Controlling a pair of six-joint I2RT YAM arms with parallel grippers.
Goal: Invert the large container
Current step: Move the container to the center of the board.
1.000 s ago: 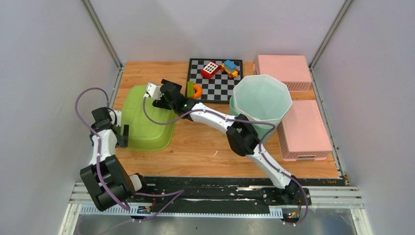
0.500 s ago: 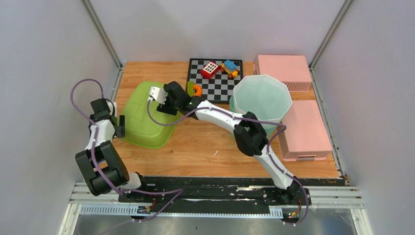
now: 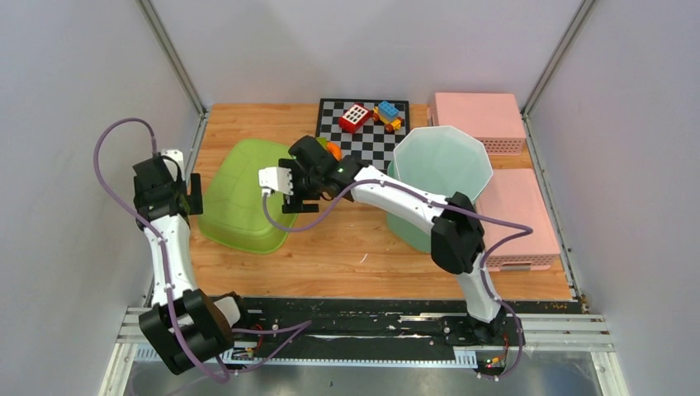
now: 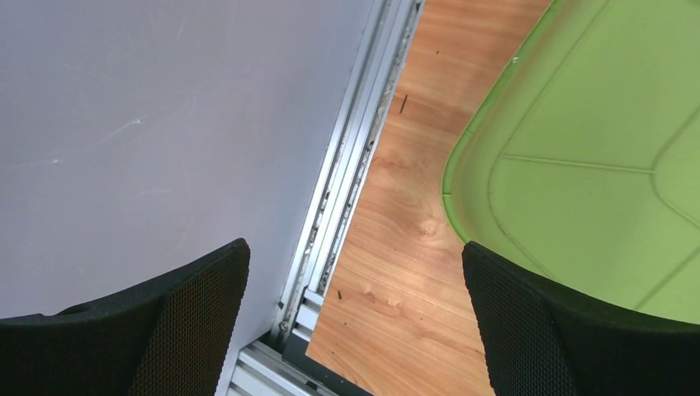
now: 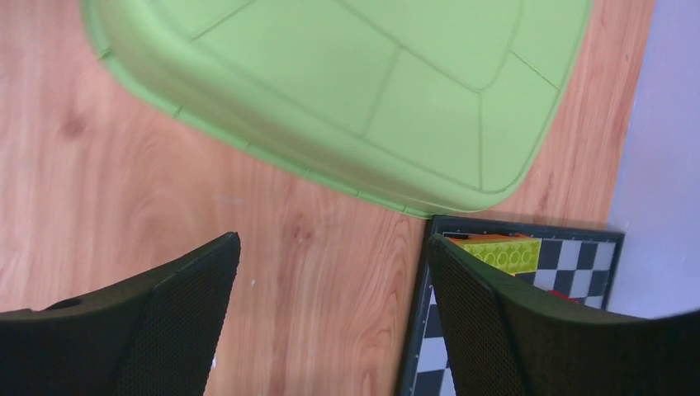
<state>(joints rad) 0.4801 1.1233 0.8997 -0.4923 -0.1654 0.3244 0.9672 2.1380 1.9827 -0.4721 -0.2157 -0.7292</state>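
Green container (image 3: 235, 202) lies inverted, its right rim hidden beneath right hand (image 3: 277, 186).

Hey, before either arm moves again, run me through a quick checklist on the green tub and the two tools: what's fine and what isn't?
1. Green tub turned bottom-up: ok, its ribbed underside faces up in both wrist views.
2. Left tool open and gripping nothing: ok.
3. Right tool open and gripping nothing: ok, it hovers over the tub's edge.
4. Tub rim lying flat on the table: cannot tell from these views.
5. Tub clear of the checkerboard: cannot tell; in the right wrist view the tub's corner sits very near the board's corner.
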